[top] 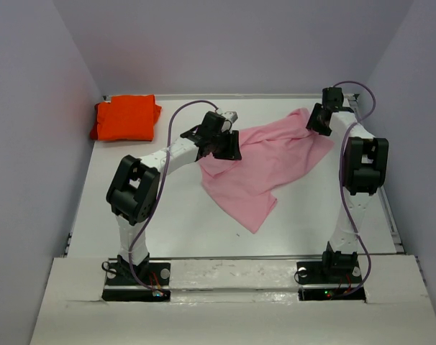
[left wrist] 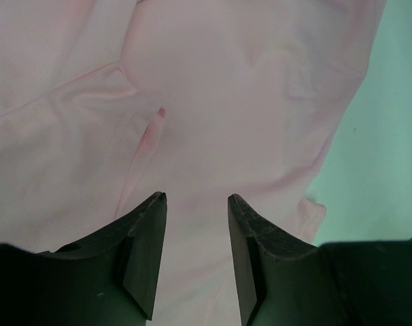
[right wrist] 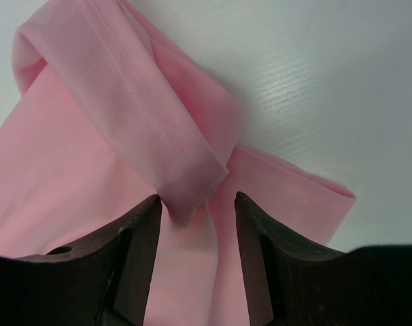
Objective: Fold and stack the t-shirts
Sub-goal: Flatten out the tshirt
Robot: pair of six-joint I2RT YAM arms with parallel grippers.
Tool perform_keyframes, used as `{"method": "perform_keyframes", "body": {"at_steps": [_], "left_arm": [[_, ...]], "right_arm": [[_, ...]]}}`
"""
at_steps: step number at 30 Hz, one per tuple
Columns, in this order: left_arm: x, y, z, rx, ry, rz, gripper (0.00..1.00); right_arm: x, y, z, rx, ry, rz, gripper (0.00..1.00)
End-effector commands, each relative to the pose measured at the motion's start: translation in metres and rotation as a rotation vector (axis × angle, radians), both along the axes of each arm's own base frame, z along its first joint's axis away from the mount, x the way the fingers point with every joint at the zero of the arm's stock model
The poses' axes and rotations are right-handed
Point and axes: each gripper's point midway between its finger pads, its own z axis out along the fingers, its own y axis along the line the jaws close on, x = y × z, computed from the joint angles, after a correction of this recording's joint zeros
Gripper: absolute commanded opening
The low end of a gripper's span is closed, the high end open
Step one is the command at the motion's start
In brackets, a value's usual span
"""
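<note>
Left gripper (left wrist: 196, 197): black jaws spread, nothing pinched, over the plain light pink cloth t-shirt (left wrist: 226, 81). Right gripper (right wrist: 196, 198): jaws spread too, with a rolled hem at that shirt's far right corner lying between them. The shirt lies rumpled mid white table (top: 182, 223), collar and sleeves hard to make out, left edge hidden under the left gripper. Folded bright orange cloth t-shirt (top: 126, 117) sits well apart, far left of it.
</note>
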Motion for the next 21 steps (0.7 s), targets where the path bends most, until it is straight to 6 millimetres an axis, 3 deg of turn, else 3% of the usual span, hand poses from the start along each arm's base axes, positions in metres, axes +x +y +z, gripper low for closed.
{"method": "perform_keyframes", "body": {"at_steps": [1, 14, 21], "left_arm": [[0.005, -0.009, 0.036, -0.056, -0.070, -0.032, 0.51], [0.003, -0.010, 0.038, -0.066, -0.069, -0.040, 0.51], [0.001, -0.012, 0.040, -0.076, -0.066, -0.049, 0.51]], "right_arm": [[0.012, -0.017, 0.027, -0.068, -0.064, -0.033, 0.53], [0.022, -0.026, 0.020, -0.079, -0.065, -0.060, 0.53], [0.028, -0.023, 0.006, -0.059, -0.053, -0.052, 0.53]]}}
